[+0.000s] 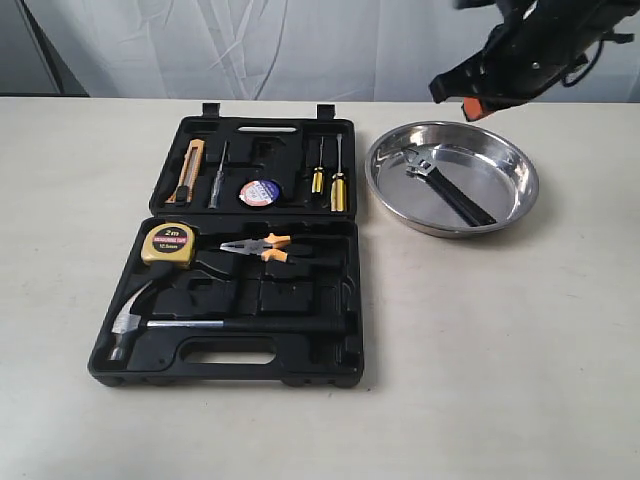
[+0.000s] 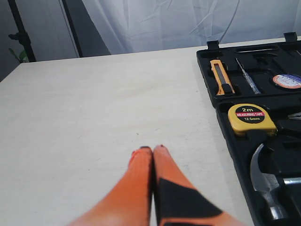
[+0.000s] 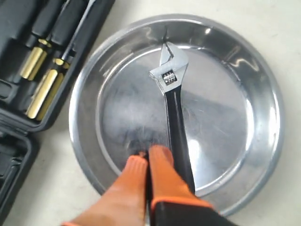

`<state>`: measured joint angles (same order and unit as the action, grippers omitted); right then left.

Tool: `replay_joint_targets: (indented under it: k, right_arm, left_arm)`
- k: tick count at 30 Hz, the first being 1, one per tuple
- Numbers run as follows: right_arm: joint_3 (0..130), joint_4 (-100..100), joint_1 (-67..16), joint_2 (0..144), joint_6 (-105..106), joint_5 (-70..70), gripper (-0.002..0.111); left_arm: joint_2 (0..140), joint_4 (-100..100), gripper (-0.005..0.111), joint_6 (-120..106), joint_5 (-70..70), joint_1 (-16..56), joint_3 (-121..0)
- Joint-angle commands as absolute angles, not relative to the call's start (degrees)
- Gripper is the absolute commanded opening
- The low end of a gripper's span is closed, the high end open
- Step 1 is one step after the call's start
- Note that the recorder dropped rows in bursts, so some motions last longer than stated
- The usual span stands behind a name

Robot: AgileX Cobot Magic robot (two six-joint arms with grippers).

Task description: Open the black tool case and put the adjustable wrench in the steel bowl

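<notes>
The right tool (image 3: pixel 146 153) hangs clenched and empty above the steel bowl (image 1: pixel 528 190), at the upper right of the exterior frame. The adjustable wrench (image 3: pixel 171 108) lies flat inside that bowl. The left tool (image 2: pixel 151 149), also pinched shut on nothing, hovers over bare desk (image 2: pixel 94 94) beside the open black tool case (image 1: pixel 250 372). A low retreat by the right arm could clip the rim and spill the wrench.

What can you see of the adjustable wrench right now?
The adjustable wrench has a shiny silver head with a knurled adjuster and a glossy black handle. It lies flat inside the steel bowl, diagonally across its bottom. Only the bowl touches it; the right gripper, shut, hangs above, clear of it.
</notes>
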<state>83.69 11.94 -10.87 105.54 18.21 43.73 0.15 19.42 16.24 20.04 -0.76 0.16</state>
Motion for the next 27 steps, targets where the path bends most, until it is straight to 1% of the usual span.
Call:
replay_joint_targets:
  k: [1,4,7,12,17,20,24,27]
  right_arm:
    - [68.6,12.6,-10.7,88.1,16.5,36.1,-0.001]
    - [59.2,14.5,-11.3,76.8,16.5,33.1,-0.001]
    - [51.5,18.7,-11.5,65.7,16.5,33.1,-0.001]
    - [41.7,24.4,-11.5,52.9,16.5,42.9,-0.001]
    - [39.1,24.6,-11.5,45.1,16.5,55.7,-0.001]
    - [39.1,24.6,-11.5,42.1,16.5,58.2,-0.001]
    - [39.1,25.6,-11.5,38.4,16.2,56.5,-0.001]
    - [37.1,24.2,-11.3,34.7,18.7,47.3,-0.001]
  left_arm:
    - [0.0,19.5,0.0,16.3,19.3,-1.0,0.0]
    - [0.0,19.5,0.0,16.3,19.4,-1.0,0.0]
    - [0.0,19.5,0.0,16.3,19.4,-1.0,0.0]
    - [0.0,19.5,0.0,16.3,19.4,-1.0,0.0]
    - [0.0,19.5,0.0,16.3,19.4,-1.0,0.0]
    - [0.0,19.5,0.0,16.3,19.4,-1.0,0.0]
    - [0.0,19.5,0.0,16.3,19.4,-1.0,0.0]
    - [0.0,19.5,0.0,16.3,19.4,-1.0,0.0]
